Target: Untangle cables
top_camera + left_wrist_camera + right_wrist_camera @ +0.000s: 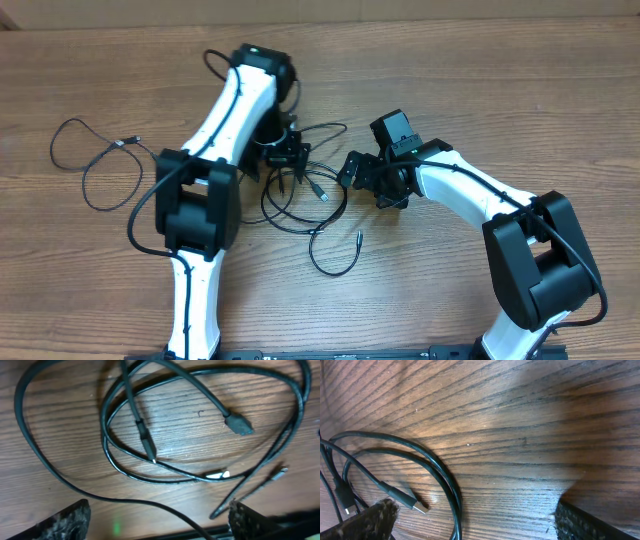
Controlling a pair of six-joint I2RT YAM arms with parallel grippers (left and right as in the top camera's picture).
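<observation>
A tangle of thin black cables [305, 195] lies in loops at the table's middle, with one loop [335, 255] trailing toward the front. My left gripper [287, 168] hangs over the tangle's left side, open. In the left wrist view its fingers [67, 522] stand wide apart. One strand [150, 502] runs loose between them, and several plugs [239, 424] lie beyond. My right gripper [355, 170] is just right of the tangle, open. In the right wrist view a doubled cable loop [445, 480] and a silver-tipped plug [410, 502] lie between its fingers [582, 520], near the left one.
A separate thin black cable [95, 165] lies in loose curves at the far left, apart from the tangle. Thicker black wires [215, 65] run by the left arm's upper joint. Bare wood [480, 90] spreads to the back right.
</observation>
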